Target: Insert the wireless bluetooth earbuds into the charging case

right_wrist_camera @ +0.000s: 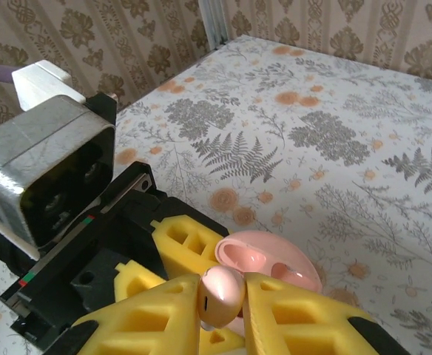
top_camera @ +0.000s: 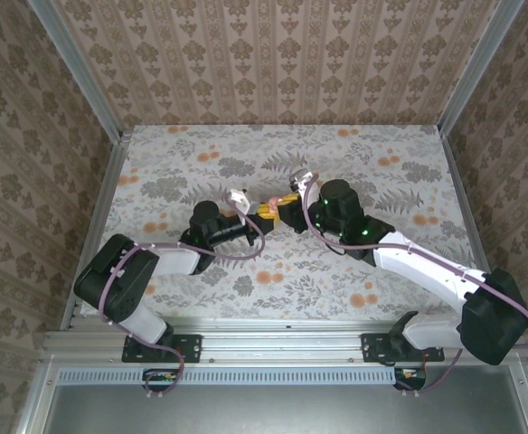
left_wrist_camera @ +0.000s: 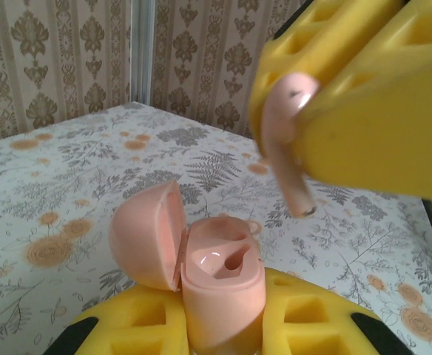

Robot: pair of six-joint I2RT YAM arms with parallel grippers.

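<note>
Seen from above, two robot arms reach in over a worktop (top_camera: pixel 201 154) printed with grey ferns and orange flowers. Patterned wallpaper walls (top_camera: pixel 273 54) stand on three sides. The left arm (top_camera: pixel 146 267) and the right arm (top_camera: pixel 418 258) meet tip to tip near the middle of the worktop.

From the left wrist, the left fingers (left_wrist_camera: pixel 127 333) are yellow, with square cut-out pockets. They are clamped on a pale pink charging case (left_wrist_camera: pixel 220 288), which stands upright between them. Its rounded lid (left_wrist_camera: pixel 146 237) is swung open to the left, and the glossy hollow in the top of the case faces up.

Above the case and to its right, the right fingers (left_wrist_camera: pixel 364 81), also yellow, are pressed together on a pale pink earbud (left_wrist_camera: pixel 286 133). They pinch its rounded head. Its stem hangs down and slants slightly away from the case, and the tip of the stem is apart from the case, near its right side.

From the right wrist, the head of the earbud sits squeezed between the two right fingers at the bottom of the view. The open lid of the charging case lies just behind it. The left arm's black wrist, carrying a silvery camera block (right_wrist_camera: pixel 46 174), comes in from the left, with one of the left fingers showing beside the case
</note>
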